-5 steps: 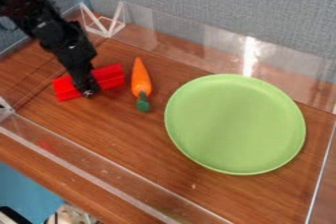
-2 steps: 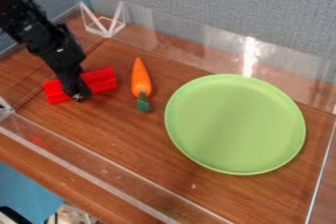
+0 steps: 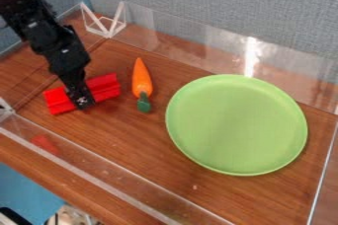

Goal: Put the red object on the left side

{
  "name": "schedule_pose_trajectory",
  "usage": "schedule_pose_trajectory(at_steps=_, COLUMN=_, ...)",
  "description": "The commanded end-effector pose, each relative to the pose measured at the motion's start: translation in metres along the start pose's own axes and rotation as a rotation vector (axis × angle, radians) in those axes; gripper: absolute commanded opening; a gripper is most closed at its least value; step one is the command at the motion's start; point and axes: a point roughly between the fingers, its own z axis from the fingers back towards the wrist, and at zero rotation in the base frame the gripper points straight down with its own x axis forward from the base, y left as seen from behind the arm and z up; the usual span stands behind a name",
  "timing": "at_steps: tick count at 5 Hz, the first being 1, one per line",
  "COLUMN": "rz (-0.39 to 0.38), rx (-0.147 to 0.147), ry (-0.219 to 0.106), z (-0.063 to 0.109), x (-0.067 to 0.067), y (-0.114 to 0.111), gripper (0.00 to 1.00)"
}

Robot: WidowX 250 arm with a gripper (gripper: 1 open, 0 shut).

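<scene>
Clamped narrow across the middle of the red object (image 3: 79,93), the gripper (image 3: 79,99) points steeply down, presumably so that the long block can be dragged or carried sideways without swinging. Lying flat under the fingers, with one end sticking out to the left of the tool and the other to the right. Just right of the tool, close to that right end, an orange carrot (image 3: 141,79) with its green tip nearest the camera; well to the right, a green plate (image 3: 238,123), bare. Judged as mid-transfer, with room still open to the left. Underneath, a dark wooden table (image 3: 132,160) fenced by clear plastic walls (image 3: 251,49); behind, a grey-blue wall and a small white wire stand (image 3: 103,18).
</scene>
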Motion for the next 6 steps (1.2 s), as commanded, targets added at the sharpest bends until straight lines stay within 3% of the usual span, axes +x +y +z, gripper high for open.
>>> schedule_pose_trajectory(at_steps=1, rz=0.004, rx=0.072, ry=-0.018, z=0.031, x=0.016, y=0.012, gripper=0.0)
schedule_pose_trajectory(at_steps=2, rz=-0.004, rx=0.041, ry=-0.026, z=0.029, x=0.023, y=0.007, gripper=1.0)
schedule_pose_trajectory(at_steps=3, rz=-0.012, rx=0.014, ry=-0.035, z=0.029, x=0.028, y=0.004, gripper=1.0)
schedule_pose_trajectory(at_steps=6, rz=0.163, rx=-0.003, ry=-0.048, z=0.047, x=0.026, y=-0.01, gripper=1.0)
